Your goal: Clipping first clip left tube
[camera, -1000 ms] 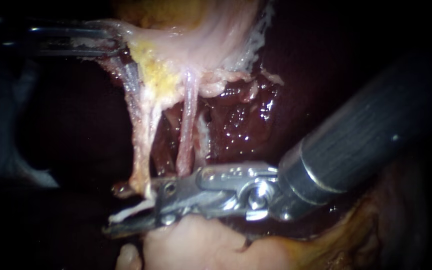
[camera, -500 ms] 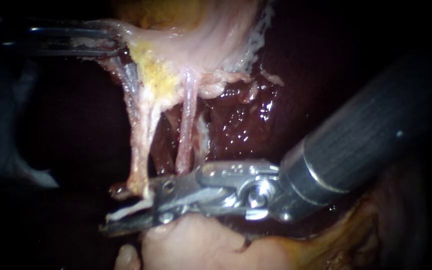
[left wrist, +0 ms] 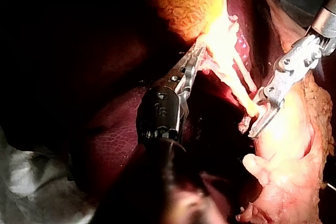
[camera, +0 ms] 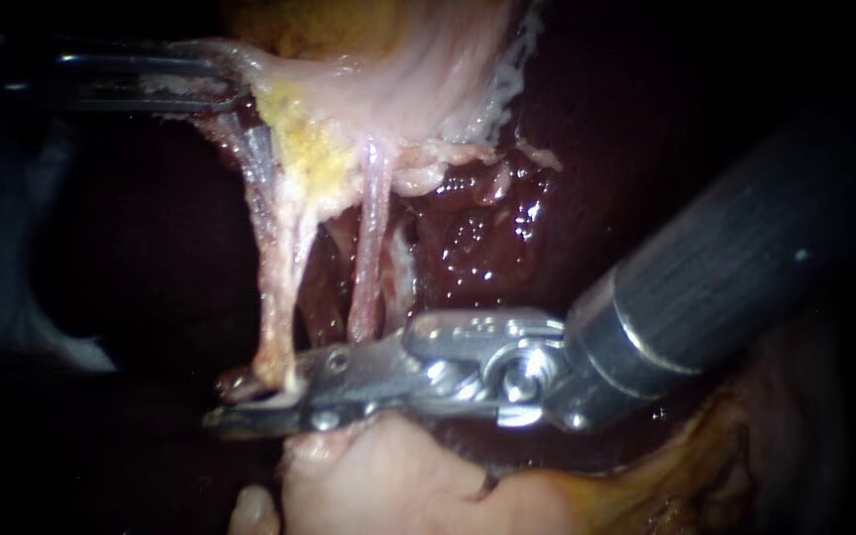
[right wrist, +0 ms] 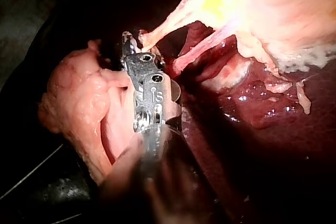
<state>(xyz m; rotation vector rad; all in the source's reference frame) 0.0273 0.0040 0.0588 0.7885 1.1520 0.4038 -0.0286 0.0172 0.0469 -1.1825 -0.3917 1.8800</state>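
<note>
Silver right instrument [camera: 242, 406] is squeezing its jaws together on the lower end of the pale stringy left tube [camera: 274, 267], just above the fatty lump. Dark left instrument [camera: 202, 81] is pinching the pale pink gallbladder [camera: 398, 89] edge.

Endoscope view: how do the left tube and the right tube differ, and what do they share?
The left tube is pale, wide and ragged; the right tube is pinker, thinner and smoother. The jaws of the right instrument are shut on the left tube's lower end; the right tube meets the instrument further back, ungripped. Both stretch down from the same pale tissue above.
</note>
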